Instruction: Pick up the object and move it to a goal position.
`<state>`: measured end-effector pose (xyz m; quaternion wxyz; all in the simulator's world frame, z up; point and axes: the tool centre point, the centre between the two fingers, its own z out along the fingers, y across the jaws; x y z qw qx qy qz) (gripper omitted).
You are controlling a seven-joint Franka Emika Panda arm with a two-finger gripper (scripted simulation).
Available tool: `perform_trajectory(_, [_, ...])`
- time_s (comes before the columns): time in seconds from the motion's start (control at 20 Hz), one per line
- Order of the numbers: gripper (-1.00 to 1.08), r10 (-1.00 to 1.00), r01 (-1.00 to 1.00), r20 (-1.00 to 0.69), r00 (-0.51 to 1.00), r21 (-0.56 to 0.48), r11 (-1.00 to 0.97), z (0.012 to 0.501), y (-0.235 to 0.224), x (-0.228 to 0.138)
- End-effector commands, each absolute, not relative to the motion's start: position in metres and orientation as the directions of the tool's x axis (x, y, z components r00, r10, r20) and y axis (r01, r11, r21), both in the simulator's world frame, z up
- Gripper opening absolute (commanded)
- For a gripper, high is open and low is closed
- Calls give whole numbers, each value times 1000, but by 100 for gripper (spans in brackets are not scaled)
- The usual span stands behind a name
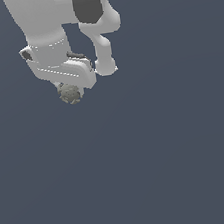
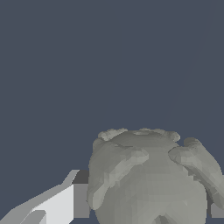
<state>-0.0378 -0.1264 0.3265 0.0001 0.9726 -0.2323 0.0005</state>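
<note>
claw [image 1: 72, 91] closed on ball [image 1: 70, 94] | ball bumpy, grey-tan, fills wrist view [image 2: 148, 179] | white finger [image 2: 57, 205] touching it

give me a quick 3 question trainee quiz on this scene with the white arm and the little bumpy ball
1. True or false: the small bumpy grey-tan ball sits at the tip of the white gripper.
2. In the wrist view, what touches the ball on one side?
A. a white finger
B. a red cup
C. a wooden block
3. Fill in: the background behind the arm is plain dark ____.

Key: 1 true; 2 A; 3 blue-grey.
</note>
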Motion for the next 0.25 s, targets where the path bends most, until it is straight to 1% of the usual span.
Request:
perform_trajectory(0.0, [-100, -452, -452, 0, 892, 0, -892, 330, -127, -38])
perform_trajectory(0.2, [-100, -451, -451, 0, 892, 0, -892, 329, -127, -37])
